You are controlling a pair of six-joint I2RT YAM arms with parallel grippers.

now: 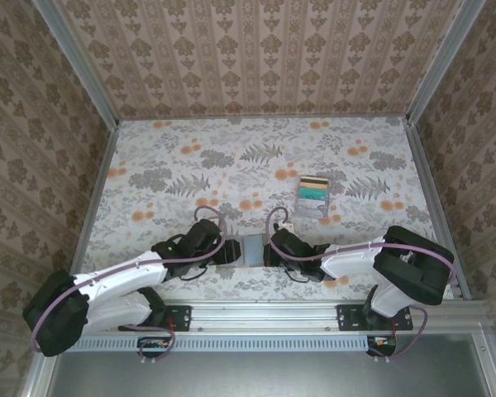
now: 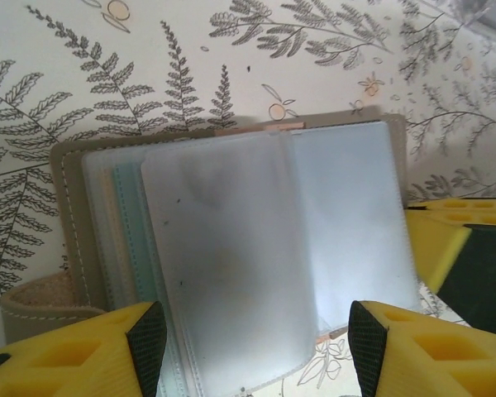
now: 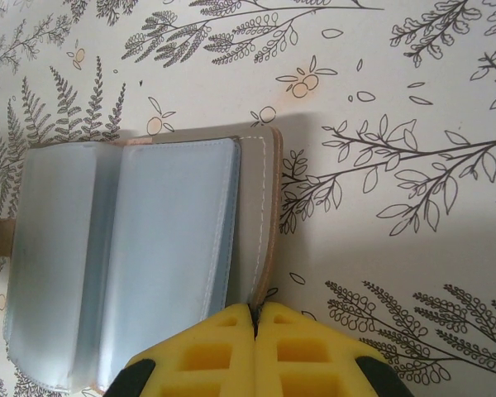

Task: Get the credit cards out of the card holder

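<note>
The card holder (image 1: pixel 246 250) lies open on the table near the front edge, between both grippers. Its taupe cover (image 2: pixel 66 215) frames cloudy bluish plastic sleeves (image 2: pixel 231 265). The credit cards are in the clear box behind the holder; the sleeves look empty. My left gripper (image 2: pixel 256 351) is open, its fingertips (image 2: pixel 147 343) standing either side of the raised sleeve leaf's lower edge without touching it. My right gripper (image 3: pixel 255 313) is shut on the edge of the holder's right cover (image 3: pixel 260 207), pinning it down. The right gripper's yellow fingers (image 2: pixel 459 240) also appear at the holder's right side.
A clear plastic box (image 1: pixel 312 197) with stacked coloured cards stands behind and to the right of the holder. The holder's strap tab (image 2: pixel 41 302) curls at its left edge. Patterned walls enclose the table; the metal rail (image 1: pixel 264 313) runs along the front.
</note>
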